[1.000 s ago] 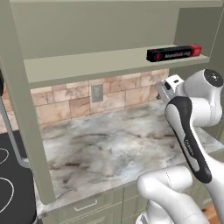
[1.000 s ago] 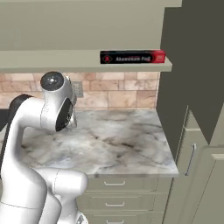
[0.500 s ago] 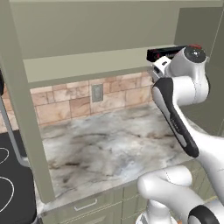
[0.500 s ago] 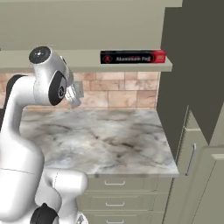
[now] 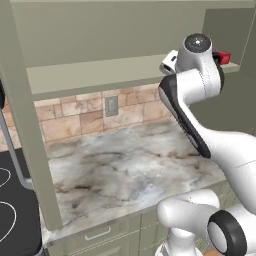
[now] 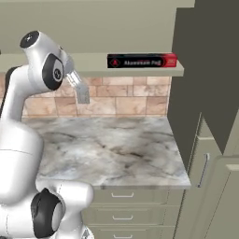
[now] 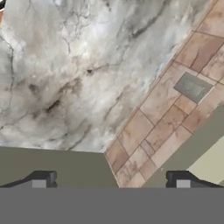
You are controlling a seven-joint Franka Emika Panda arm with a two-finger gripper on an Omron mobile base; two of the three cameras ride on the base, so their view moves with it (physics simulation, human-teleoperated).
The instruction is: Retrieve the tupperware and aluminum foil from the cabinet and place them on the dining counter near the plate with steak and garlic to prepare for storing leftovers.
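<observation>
One aluminum foil [image 6: 142,61] box, long, narrow and black with a red end and small white lettering, lies flat on the single shelf of the open pale olive-green cabinet [image 6: 93,28], at the shelf's right end near the front edge. In the left base view only the box's red end [image 5: 222,57] shows past the arm's upper joint. The shelf is a plain flat matte board; the cabinet's one visible door [image 6: 210,70], a flat panel, stands swung open just right of the foil.

The white arm's gripper [image 6: 80,89] hangs below shelf level, well left of the foil and touching nothing, in front of a backsplash [image 6: 121,99] of rectangular tan and brown stone tiles. One grey outlet plate [image 5: 111,106] is set in those tiles. In the hand view the two dark fingertips [image 7: 43,179] stand far apart with nothing between them, so the gripper is wide and empty.

Beneath the shelf runs a marbled grey-white stone countertop [image 6: 112,149] with dark veins, smooth and glossy. Under it are low green drawers with three slim handles [image 6: 122,195] stacked in the right base view. At the far left of the left base view sits a black stovetop [image 5: 15,220] with white ring markings.
</observation>
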